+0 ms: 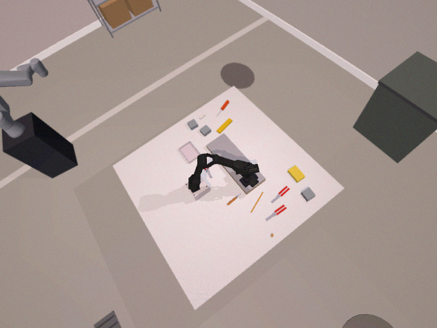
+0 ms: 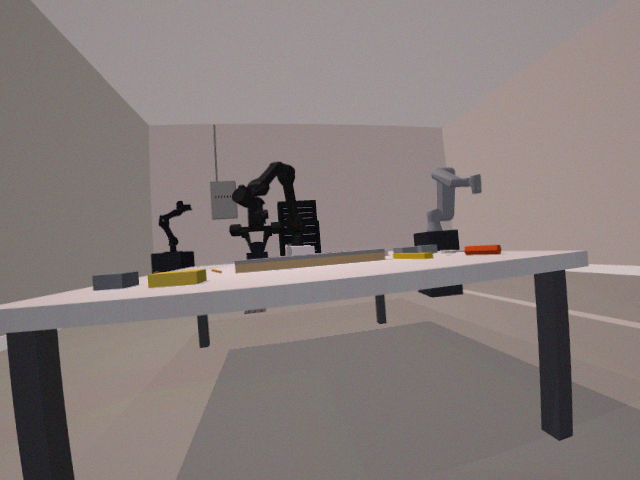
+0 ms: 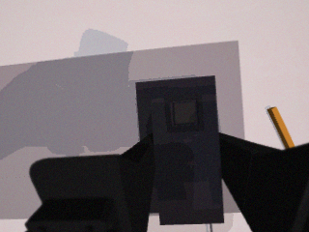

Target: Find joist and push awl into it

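Observation:
My gripper (image 1: 248,177) (image 2: 256,246) (image 3: 179,136) is shut on the stud finder (image 1: 246,182) (image 2: 256,254) (image 3: 176,92), a dark flat rectangular device with a small square window. It holds the device flat over the near right end of the grey floor panel (image 1: 225,146) (image 2: 310,259) (image 3: 72,106), close to its surface. The pink tray (image 1: 188,152) lies left of the panel, beside the arm's base. A small orange-handled pointed tool (image 1: 233,199), which looks like the awl, lies on the white table (image 1: 197,247) (image 2: 361,281) in front of the panel.
An orange pencil (image 1: 257,201) (image 3: 280,127) lies right of the awl. Two red-handled pliers (image 1: 280,194) (image 1: 276,212), a yellow block (image 1: 295,173) and a grey block (image 1: 307,193) lie further right. A red screwdriver (image 1: 222,106), a yellow bar (image 1: 224,125) and two grey blocks (image 1: 205,130) lie behind the panel.

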You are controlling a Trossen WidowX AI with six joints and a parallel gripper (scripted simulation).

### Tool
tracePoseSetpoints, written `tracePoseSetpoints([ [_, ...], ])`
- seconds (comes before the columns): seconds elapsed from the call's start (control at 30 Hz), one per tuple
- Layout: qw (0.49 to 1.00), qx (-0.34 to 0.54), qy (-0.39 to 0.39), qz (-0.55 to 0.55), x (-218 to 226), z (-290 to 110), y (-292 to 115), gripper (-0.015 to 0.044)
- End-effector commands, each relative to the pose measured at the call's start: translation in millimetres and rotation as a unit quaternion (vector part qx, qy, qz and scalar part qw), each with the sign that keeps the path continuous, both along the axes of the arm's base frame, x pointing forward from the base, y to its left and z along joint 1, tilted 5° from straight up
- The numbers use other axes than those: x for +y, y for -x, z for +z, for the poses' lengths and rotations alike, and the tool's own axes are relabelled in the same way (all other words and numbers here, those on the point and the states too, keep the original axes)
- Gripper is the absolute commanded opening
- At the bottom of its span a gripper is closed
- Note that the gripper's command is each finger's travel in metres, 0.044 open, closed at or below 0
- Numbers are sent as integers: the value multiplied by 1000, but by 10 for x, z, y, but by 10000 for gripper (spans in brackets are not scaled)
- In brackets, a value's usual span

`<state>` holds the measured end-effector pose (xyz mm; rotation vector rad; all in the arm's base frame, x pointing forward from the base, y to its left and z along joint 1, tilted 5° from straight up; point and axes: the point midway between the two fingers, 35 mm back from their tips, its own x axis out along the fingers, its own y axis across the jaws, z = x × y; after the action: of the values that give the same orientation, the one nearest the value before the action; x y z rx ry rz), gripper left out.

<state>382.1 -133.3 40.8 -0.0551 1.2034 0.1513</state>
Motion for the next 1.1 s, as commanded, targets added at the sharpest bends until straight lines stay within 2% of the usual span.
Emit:
tracePoseSetpoints([
  [0.0,1000,2,-2,2,163,-9,27,0],
  [1.07,1000,2,-6,2,1324,40,197,0],
])
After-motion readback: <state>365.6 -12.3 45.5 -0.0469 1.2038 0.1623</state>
